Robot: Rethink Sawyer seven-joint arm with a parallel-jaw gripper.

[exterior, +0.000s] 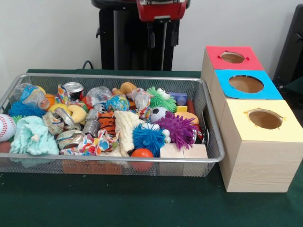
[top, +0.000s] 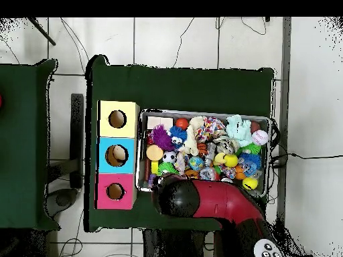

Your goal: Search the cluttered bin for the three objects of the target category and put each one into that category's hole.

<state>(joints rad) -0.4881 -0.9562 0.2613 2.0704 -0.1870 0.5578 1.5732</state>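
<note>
A wire mesh bin (exterior: 118, 161) holds a jumble of toys: a purple spiky ball (exterior: 179, 128), a blue fuzzy ball (exterior: 148, 137), a green spiky ball (exterior: 161, 99), a small soccer ball (exterior: 157, 113), an orange ball (exterior: 142, 153), crushed cans (exterior: 74, 89), wooden blocks (exterior: 183, 151) and a baseball (exterior: 5, 127). To the right of the bin stand three boxes with holes on top: red (exterior: 246, 64), blue (exterior: 272, 92) and yellow (exterior: 279, 132). My gripper (exterior: 163, 45) hangs open and empty, high behind the bin's far rim. In the overhead view the arm's head (top: 175, 197) covers it at the bin's near corner.
A mint cloth toy (exterior: 31, 137) and a tiger-striped toy (exterior: 107, 122) lie among the clutter. In the overhead view the bin (top: 204, 112) sits right beside the yellow (top: 106, 107), blue (top: 106, 144) and pink-red (top: 106, 181) boxes on the green tabletop (top: 187, 87).
</note>
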